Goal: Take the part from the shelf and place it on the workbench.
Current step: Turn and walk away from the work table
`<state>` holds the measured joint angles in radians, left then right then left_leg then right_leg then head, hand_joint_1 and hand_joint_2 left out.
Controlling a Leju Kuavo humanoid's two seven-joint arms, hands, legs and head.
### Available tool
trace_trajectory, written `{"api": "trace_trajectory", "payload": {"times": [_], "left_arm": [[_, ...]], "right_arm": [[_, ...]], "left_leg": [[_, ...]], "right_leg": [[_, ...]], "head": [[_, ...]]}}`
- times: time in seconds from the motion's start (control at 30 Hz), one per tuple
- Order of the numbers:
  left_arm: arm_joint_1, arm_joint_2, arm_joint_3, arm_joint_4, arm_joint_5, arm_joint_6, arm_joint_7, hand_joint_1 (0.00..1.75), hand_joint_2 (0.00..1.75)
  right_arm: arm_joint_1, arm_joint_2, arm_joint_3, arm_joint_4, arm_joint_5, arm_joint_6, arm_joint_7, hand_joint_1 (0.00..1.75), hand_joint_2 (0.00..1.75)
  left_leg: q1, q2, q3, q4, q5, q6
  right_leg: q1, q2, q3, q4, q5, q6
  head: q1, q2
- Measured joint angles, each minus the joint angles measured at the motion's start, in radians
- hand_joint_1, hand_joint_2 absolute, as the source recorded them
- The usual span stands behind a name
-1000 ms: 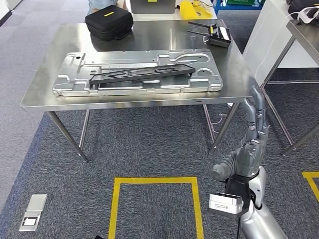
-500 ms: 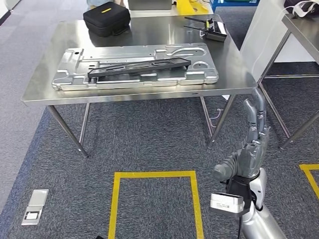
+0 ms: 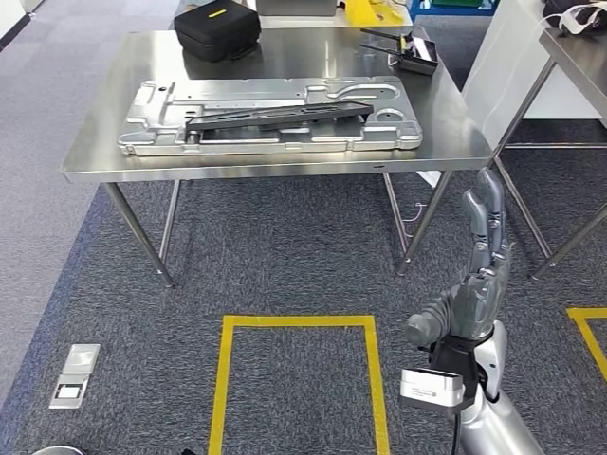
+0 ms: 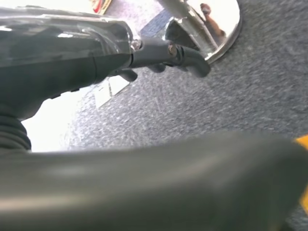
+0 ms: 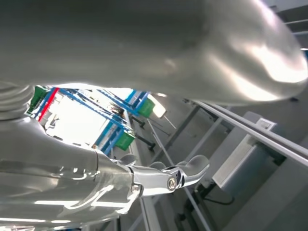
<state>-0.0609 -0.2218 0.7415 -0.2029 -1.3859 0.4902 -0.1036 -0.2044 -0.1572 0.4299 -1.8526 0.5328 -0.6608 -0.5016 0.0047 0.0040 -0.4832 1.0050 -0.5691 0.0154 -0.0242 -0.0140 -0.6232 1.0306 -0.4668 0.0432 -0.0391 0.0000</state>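
A long black part lies lengthwise on a large silver stamped plate, which rests on the steel workbench ahead of me. My right hand is raised at the lower right, well short of the bench, fingers straight and apart, holding nothing. The right wrist view shows that hand with fingers stretched out and nothing in them. My left hand hangs over the grey carpet, a finger extended, nothing held.
A black case and a black device with antennas sit at the bench's far side. Another steel table stands to the right. A yellow tape square and a floor box mark the carpet. Blue racks stand far off.
The whole picture has shifted: the bench now sits further right and higher in view, so the camera moved. My right hand keeps the same raised, spread pose.
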Motion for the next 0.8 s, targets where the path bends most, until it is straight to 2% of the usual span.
{"api": "trace_trajectory", "payload": {"times": [0.03,0.07,0.13,0.17,0.2,0.23,0.27,0.33,0.37,0.4,0.43,0.47,0.53,0.57,0.6,0.67,0.7,0.73,0.77,0.8], "left_arm": [[0.0,0.0,0.0,0.0,0.0,0.0,0.001,0.0,0.0],[-0.001,0.0,0.0,0.0,0.0,0.0,0.001,0.0,0.0],[-0.003,0.0,0.0,0.0,-0.001,0.0,0.001,0.0,0.0],[-0.002,0.0,0.0,0.0,-0.002,0.0,0.002,0.0,0.0],[-0.002,0.0,0.0,0.0,-0.002,0.0,0.002,0.0,0.0],[-0.002,0.0,0.0,0.0,-0.003,0.0,0.002,0.0,0.0],[-0.002,0.0,0.0,0.0,-0.004,0.0,0.002,0.0,0.0],[-0.002,0.0,0.0,0.0,-0.007,0.0,0.002,0.0,0.0],[-0.002,-0.001,0.0,0.0,-0.008,0.0,0.002,0.0,0.0],[-0.002,-0.001,-0.001,0.0,-0.009,0.0,0.002,0.0,0.0],[-0.002,-0.001,-0.001,0.0,-0.009,0.0,0.002,0.0,0.0],[-0.002,-0.001,-0.001,0.0,-0.009,0.0,0.002,0.0,0.0],[-0.002,-0.001,-0.001,0.0,-0.009,0.0,0.005,0.0,0.87],[-0.001,-0.001,-0.001,0.0,-0.008,0.0,0.008,0.0,1.31],[-0.001,-0.001,-0.001,0.0,-0.007,0.0,0.01,0.0,1.75],[-0.001,-0.001,-0.002,0.0,-0.009,-0.002,0.015,0.0,1.75],[-0.001,-0.001,-0.003,0.0,-0.012,-0.004,0.018,0.0,1.75],[-0.001,-0.001,-0.004,0.0,-0.017,-0.006,0.021,0.0,1.75],[-0.001,-0.001,-0.005,0.0,-0.023,-0.008,0.025,0.0,1.75],[-0.001,-0.001,-0.007,0.0,-0.029,-0.01,0.028,0.0,1.75]], "right_arm": [[0.001,0.0,-0.001,0.0,0.0,0.0,0.0,0.0,0.0],[0.001,0.0,-0.002,0.001,-0.001,0.0,0.0,0.0,0.0],[0.002,0.0,-0.004,0.004,-0.001,0.0,0.0,0.0,0.0],[0.003,0.0,-0.005,0.005,-0.001,0.0,0.0,0.0,0.0],[0.005,0.0,-0.005,0.006,-0.002,0.0,0.0,0.0,0.0],[0.007,0.0,-0.006,0.007,-0.002,0.0,0.0,0.0,0.0],[0.009,0.0,-0.006,0.008,-0.002,0.0,0.0,0.0,0.0],[0.01,0.0,-0.007,0.011,-0.005,0.001,0.0,0.0,0.0],[0.011,0.0,-0.007,0.012,-0.008,0.003,0.0,0.0,0.0],[0.013,0.001,-0.007,0.016,-0.012,0.009,0.003,0.0,0.0],[0.017,0.003,-0.007,0.024,-0.018,0.022,0.009,0.0,0.0],[0.024,0.007,-0.006,0.04,-0.027,0.044,0.02,0.0,0.0],[0.044,0.025,-0.006,0.099,-0.054,0.119,0.066,0.0,0.0],[0.054,0.038,-0.006,0.148,-0.069,0.168,0.1,0.0,0.44],[0.06,0.052,-0.006,0.213,-0.086,0.217,0.129,0.0,0.87],[0.056,0.086,-0.012,0.417,-0.138,0.298,0.164,0.0,1.75],[0.05,0.104,-0.02,0.551,-0.17,0.323,0.173,0.0,1.75],[0.046,0.122,-0.032,0.694,-0.198,0.339,0.198,0.0,1.75],[0.045,0.137,-0.046,0.832,-0.22,0.347,0.237,0.0,1.75],[0.048,0.148,-0.062,0.954,-0.238,0.35,0.288,0.0,1.75]], "left_leg": [[0.0,0.002,-0.008,-0.001,0.01,0.009],[0.001,0.005,-0.02,-0.002,0.021,0.018],[-0.001,0.009,-0.047,-0.001,0.042,0.031],[-0.004,0.01,-0.061,0.0,0.052,0.034],[-0.007,0.011,-0.075,0.001,0.061,0.035],[-0.009,0.011,-0.089,0.003,0.07,0.036],[-0.011,0.012,-0.101,0.004,0.077,0.035],[-0.016,0.011,-0.12,0.008,0.09,0.032],[-0.018,0.011,-0.126,0.01,0.096,0.028],[-0.02,0.011,-0.129,0.012,0.102,0.024],[-0.02,0.011,-0.132,0.013,0.108,0.019],[-0.02,0.011,-0.134,0.014,0.114,0.013],[-0.016,0.007,-0.143,0.023,0.107,0.001],[-0.015,0.004,-0.151,0.044,0.084,-0.006],[-0.013,0.001,-0.165,0.083,0.048,-0.013],[-0.009,0.0,-0.202,0.202,-0.026,-0.024],[-0.007,0.0,-0.215,0.253,-0.042,-0.028],[-0.006,0.0,-0.215,0.276,-0.04,-0.03],[-0.006,0.0,-0.198,0.26,-0.021,-0.03],[-0.005,-0.001,-0.164,0.206,0.007,-0.029]], "right_leg": [[-0.001,0.002,-0.005,0.01,-0.018,0.005],[-0.002,0.004,-0.015,0.038,-0.054,0.008],[-0.002,0.007,-0.039,0.147,-0.158,0.01],[-0.001,0.007,-0.049,0.21,-0.194,0.01],[-0.001,0.007,-0.049,0.255,-0.206,0.01],[0.0,0.007,-0.036,0.271,-0.196,0.008],[0.001,0.007,-0.007,0.251,-0.169,0.005],[0.007,0.007,0.091,0.125,-0.121,-0.006],[0.01,0.007,0.142,0.048,-0.115,-0.012],[0.014,0.007,0.178,-0.01,-0.119,-0.018],[0.017,0.006,0.198,-0.044,-0.126,-0.021],[0.018,0.006,0.202,-0.061,-0.13,-0.023],[0.015,0.003,0.194,-0.067,-0.122,-0.035],[0.012,0.002,0.187,-0.07,-0.115,-0.043],[0.01,0.0,0.178,-0.07,-0.108,-0.051],[0.011,-0.001,0.161,-0.069,-0.095,-0.055],[0.011,-0.002,0.155,-0.067,-0.091,-0.054],[0.011,-0.005,0.149,-0.065,-0.088,-0.052],[0.011,-0.009,0.146,-0.062,-0.087,-0.051],[0.011,-0.014,0.144,-0.059,-0.088,-0.049]], "head": [[0.001,0.0],[0.002,0.0],[0.003,0.0],[0.003,0.0],[0.003,0.0],[0.003,0.0],[0.003,0.0],[0.003,0.0],[0.003,0.0],[0.002,0.0],[0.002,0.0],[0.002,0.0],[0.001,0.0],[0.001,0.0],[0.001,0.0],[0.001,0.0],[0.001,0.0],[0.001,0.0],[0.001,0.0],[0.001,0.0]]}}
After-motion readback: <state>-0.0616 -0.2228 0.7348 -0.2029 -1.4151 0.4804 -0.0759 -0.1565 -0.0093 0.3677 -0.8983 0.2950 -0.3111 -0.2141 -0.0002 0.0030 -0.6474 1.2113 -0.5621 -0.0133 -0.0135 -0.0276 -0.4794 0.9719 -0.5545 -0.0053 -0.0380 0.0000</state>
